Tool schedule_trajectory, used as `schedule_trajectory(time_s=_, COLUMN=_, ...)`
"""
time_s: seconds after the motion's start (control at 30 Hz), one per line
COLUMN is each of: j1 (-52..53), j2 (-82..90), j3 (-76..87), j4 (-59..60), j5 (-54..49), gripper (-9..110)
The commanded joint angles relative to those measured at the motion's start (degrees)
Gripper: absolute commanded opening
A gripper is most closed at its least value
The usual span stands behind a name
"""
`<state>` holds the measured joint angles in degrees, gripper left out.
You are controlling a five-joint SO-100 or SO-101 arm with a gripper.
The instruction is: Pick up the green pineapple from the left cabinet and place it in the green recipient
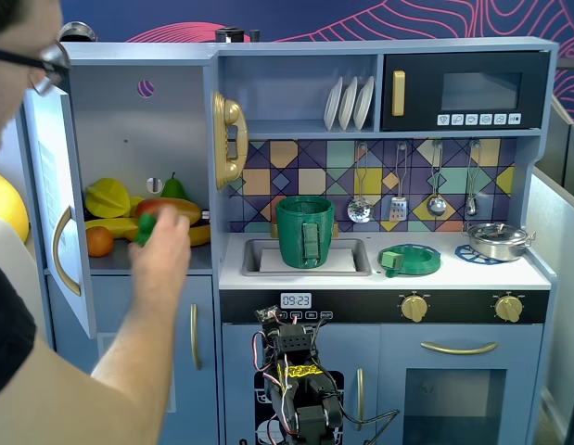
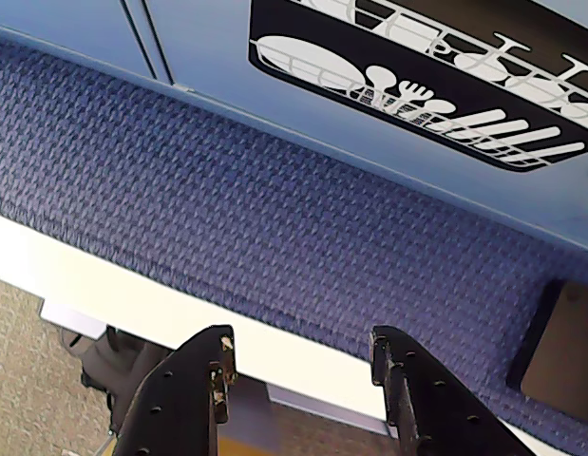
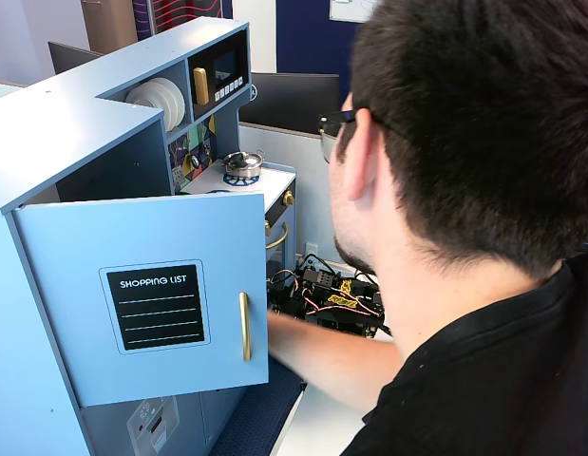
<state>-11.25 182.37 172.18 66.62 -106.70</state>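
Far left in a fixed view: left cabinet [image 1: 129,139] open, door swung wide, shelf crowded with toy fruit; a person's hand [image 1: 161,246] in front of it, closed around a small green item [image 1: 145,228], likely the green pineapple, though too hidden to confirm. Centre: green recipient [image 1: 305,232] upright in the sink [image 1: 347,262], rim clear. Below, arm folded low against the kitchen front; in the wrist view gripper [image 2: 298,356] empty, parted moderately, facing the blue mat [image 2: 227,218]. Best to wait for the hand to clear, then approach the shelf level and avoid nudging neighbouring fruit.
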Motion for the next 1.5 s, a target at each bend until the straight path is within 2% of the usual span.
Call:
schedule_trajectory(time_s=0.0, j1=-1.2, j2=-0.4, j3=-0.4, j4=20.0, j5=28.8, gripper=25)
schedule_trajectory(time_s=0.3, j1=-0.9, j2=-0.4, j3=-0.4, j4=21.2, j5=17.8, gripper=25)
schedule_trajectory(time_s=0.53, j1=-0.7, j2=-0.4, j3=-0.4, j4=21.2, j5=18.6, gripper=25)
schedule_trajectory(time_s=0.67, j1=-0.7, j2=-0.4, j3=-0.4, j4=21.2, j5=18.3, gripper=34)
schedule_trajectory(time_s=0.77, j1=-0.7, j2=-0.4, j3=-0.4, j4=21.2, j5=17.7, gripper=37)
schedule_trajectory(time_s=1.1, j1=-1.1, j2=-0.4, j3=-0.4, j4=21.2, j5=17.8, gripper=37)
schedule_trajectory(time_s=1.4, j1=0.3, j2=-0.4, j3=-0.4, j4=21.2, j5=18.3, gripper=14)
schedule_trajectory(time_s=1.47, j1=-0.7, j2=-0.4, j3=-0.4, j4=21.2, j5=17.8, gripper=6)
